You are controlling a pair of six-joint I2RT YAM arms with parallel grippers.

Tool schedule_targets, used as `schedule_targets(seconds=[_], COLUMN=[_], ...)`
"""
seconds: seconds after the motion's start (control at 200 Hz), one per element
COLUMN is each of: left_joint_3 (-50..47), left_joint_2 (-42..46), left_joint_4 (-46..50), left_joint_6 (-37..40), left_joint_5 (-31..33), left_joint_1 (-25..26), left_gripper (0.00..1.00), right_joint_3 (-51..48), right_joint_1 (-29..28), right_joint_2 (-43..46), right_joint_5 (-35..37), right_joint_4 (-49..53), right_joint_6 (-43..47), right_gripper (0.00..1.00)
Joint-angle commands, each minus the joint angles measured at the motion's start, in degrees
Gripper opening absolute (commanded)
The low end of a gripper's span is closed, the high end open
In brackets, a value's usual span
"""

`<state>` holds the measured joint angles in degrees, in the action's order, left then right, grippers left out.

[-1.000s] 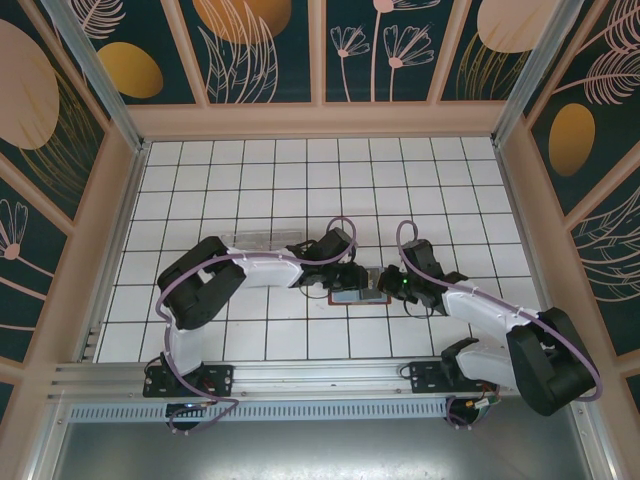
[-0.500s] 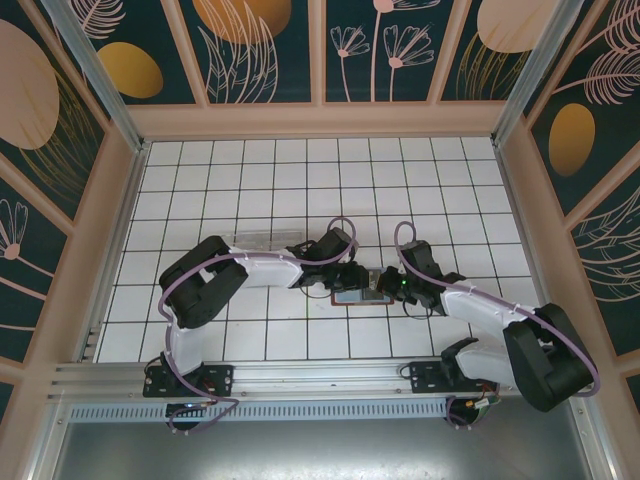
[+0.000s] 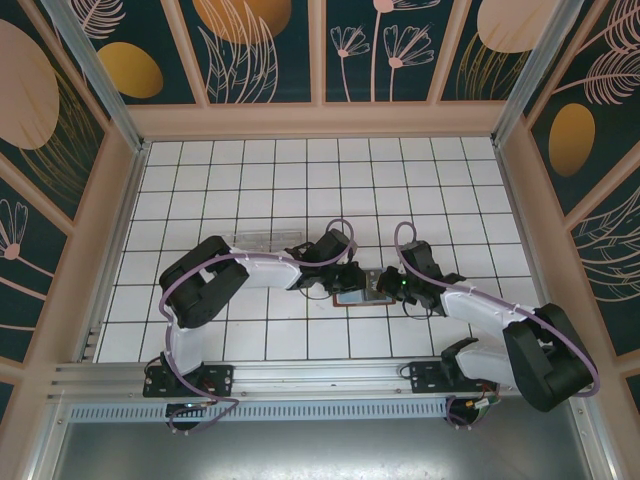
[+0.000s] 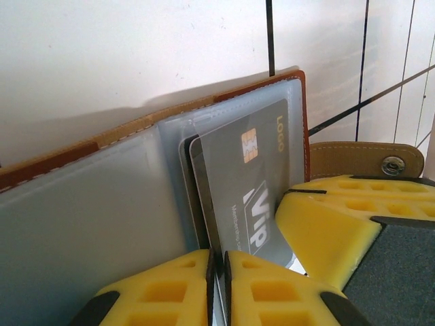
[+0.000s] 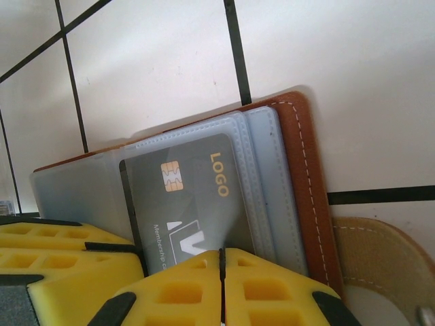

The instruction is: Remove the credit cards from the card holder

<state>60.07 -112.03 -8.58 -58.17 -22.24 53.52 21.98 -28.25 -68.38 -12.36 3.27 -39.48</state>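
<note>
Card holder [image 4: 88,197]: lying open, blue-grey inside up, on the worktop [image 3: 250,180], about mid-width and nearer the near edge than the far one. In its right-hand clear pocket, a grey card [image 4: 248,183] with a gold chip, lower end under yellow fingers. Tucked behind it, the dark edge of a second card [image 4: 194,204]. At the holder's right edge, a tan strap [image 4: 360,157] with a snap, flat on the tiles.

Left gripper [image 4: 218,275]: closed to a thin slit on the lower left corner of the grey card. Right gripper [image 5: 221,278]: pressed together at the pocket's near edge, just beside the left one. Unclear whether nipping the plastic or merely pinning it.

Step in hand, by the look of it: drawing the first card out. Best done by pulling along the pocket's length, flat to the tiles rather than upward, with the right side pinning the holder to stop any lifting or folding. Worth watching for the second card dragging along. Farther back on the left, well apart, a clear plastic box [image 3: 262,238].
</note>
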Motion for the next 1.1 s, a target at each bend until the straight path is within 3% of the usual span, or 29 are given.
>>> schedule_targets(seconds=[0.0, 0.215, 0.475, 0.786, 1.096], left_joint_3=[-0.04, -0.05, 0.09, 0.07, 0.0], left_joint_2=[-0.73, -0.74, -1.0, -1.4, -1.79], left_joint_4=[-0.98, -0.74, -0.54, -1.7, -1.93], left_joint_6=[0.4, 0.76, 1.04, 0.62, -0.02], left_joint_5=[-0.97, -0.88, -1.03, -1.92, -1.92], left_joint_1=[0.15, 0.14, 0.17, 0.16, 0.1], left_gripper=[0.17, 0.2, 0.21, 0.22, 0.24], right_joint_3=[1.26, 5.09, 3.95, 1.89, 1.66], right_joint_1=[-0.93, -0.84, -0.84, -1.1, -1.72], right_joint_2=[1.69, 4.49, -1.17, -3.8, -4.09], right_joint_5=[1.68, 8.75, 8.05, 2.33, 2.42], right_joint_4=[3.59, 11.8, 9.52, 4.31, 3.85], right_joint_6=[0.27, 2.59, 2.65, 2.01, 1.22], right_gripper=[0.1, 0.13, 0.08, 0.05, 0.05])
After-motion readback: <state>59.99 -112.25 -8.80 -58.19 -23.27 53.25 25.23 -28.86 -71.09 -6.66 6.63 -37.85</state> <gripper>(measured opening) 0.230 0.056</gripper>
